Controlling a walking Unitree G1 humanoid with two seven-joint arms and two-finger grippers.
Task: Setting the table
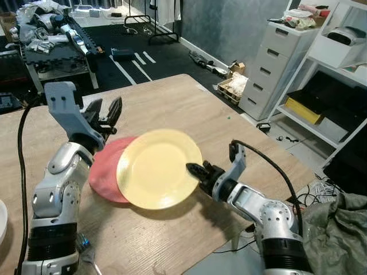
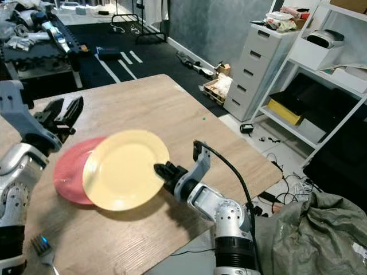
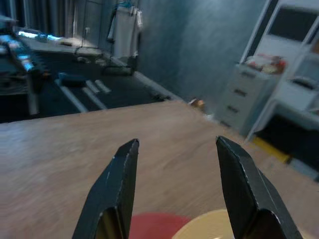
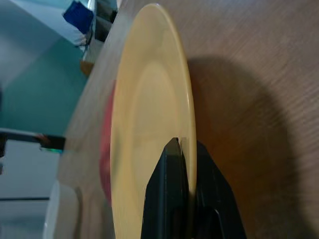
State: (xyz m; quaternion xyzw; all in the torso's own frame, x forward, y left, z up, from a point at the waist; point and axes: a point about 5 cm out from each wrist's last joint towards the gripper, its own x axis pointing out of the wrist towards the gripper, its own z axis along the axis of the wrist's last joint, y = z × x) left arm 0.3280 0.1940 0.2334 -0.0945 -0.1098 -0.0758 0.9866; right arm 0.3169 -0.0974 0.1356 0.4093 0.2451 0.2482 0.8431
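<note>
A yellow plate (image 1: 157, 168) hangs a little above the wooden table (image 1: 172, 103), casting a shadow on it. My right gripper (image 1: 195, 170) is shut on the plate's right rim, one finger on each side of the edge (image 4: 185, 149). Under the yellow plate's left part lies a red plate (image 1: 106, 169), flat on the table. My left gripper (image 1: 106, 110) stands open above the table just beyond the red plate, with nothing between its fingers (image 3: 117, 184).
A fork (image 2: 41, 246) lies near the table's front left corner, and a white dish edge (image 1: 2, 220) shows at the far left. Off the table's right side stand a white drawer unit (image 1: 274, 63), shelves, cables and a grey cloth heap (image 1: 338, 235).
</note>
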